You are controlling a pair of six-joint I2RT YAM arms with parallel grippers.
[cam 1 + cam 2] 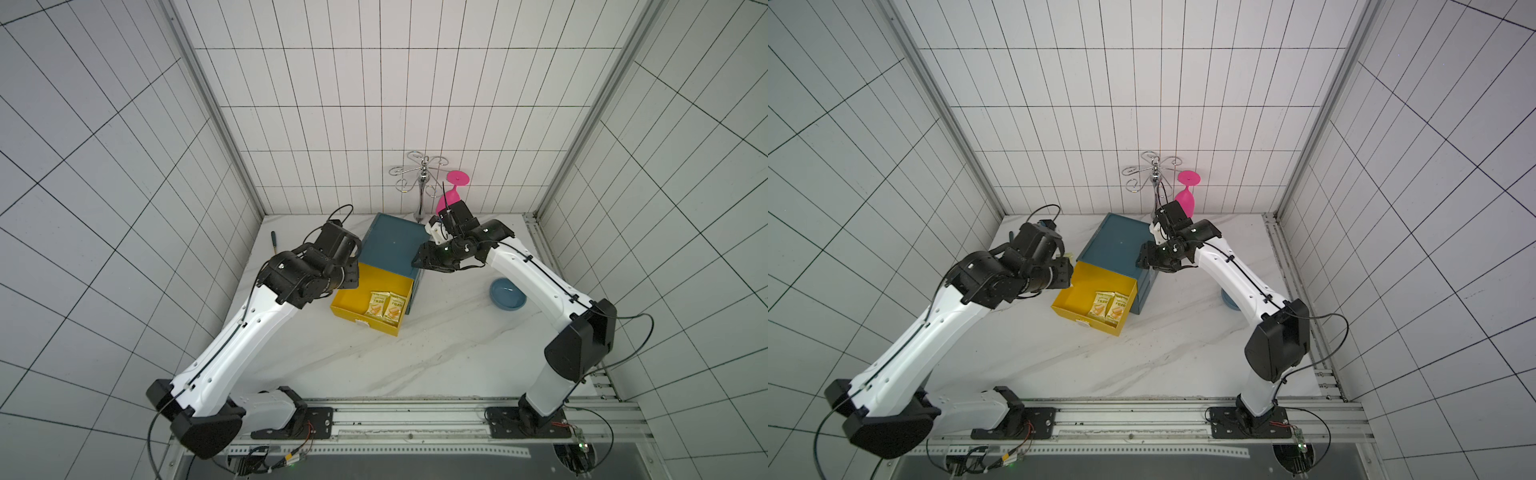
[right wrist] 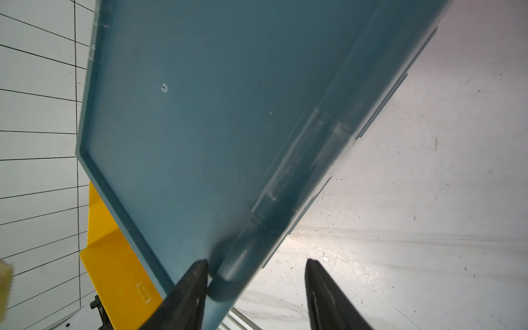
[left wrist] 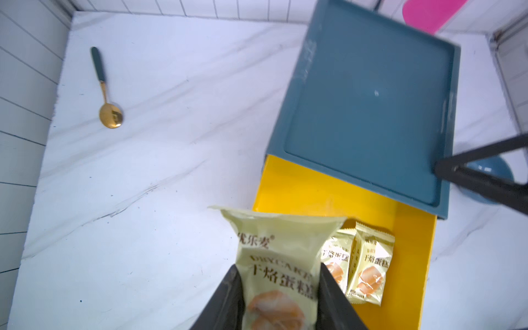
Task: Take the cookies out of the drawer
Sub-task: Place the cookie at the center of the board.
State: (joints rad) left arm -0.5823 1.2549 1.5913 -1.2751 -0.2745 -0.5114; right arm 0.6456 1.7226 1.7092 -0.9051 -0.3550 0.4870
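My left gripper point(image 3: 278, 268) is shut on a pale yellow cookie packet point(image 3: 280, 245), held above the table just beside the open yellow drawer point(image 3: 300, 194). Two more yellow cookies point(image 1: 379, 304) point(image 1: 395, 309) lie side by side inside the drawer point(image 1: 353, 299), and they also show in the left wrist view, cookies point(image 3: 337, 257) point(image 3: 371, 268). The drawer sticks out of a blue cabinet point(image 1: 392, 245). My right gripper point(image 2: 257, 263) is open at the cabinet's point(image 2: 214, 100) near top corner; one finger point(image 2: 197, 274) rests on the top and the other hangs off the side.
A gold spoon point(image 3: 110, 114) with a dark handle lies on the marble table left of the cabinet. A blue bowl point(image 1: 508, 294) sits to the right under my right arm. A pink glass point(image 1: 451, 195) hangs on a metal rack point(image 1: 422, 174) behind the cabinet. Tiled walls enclose the table.
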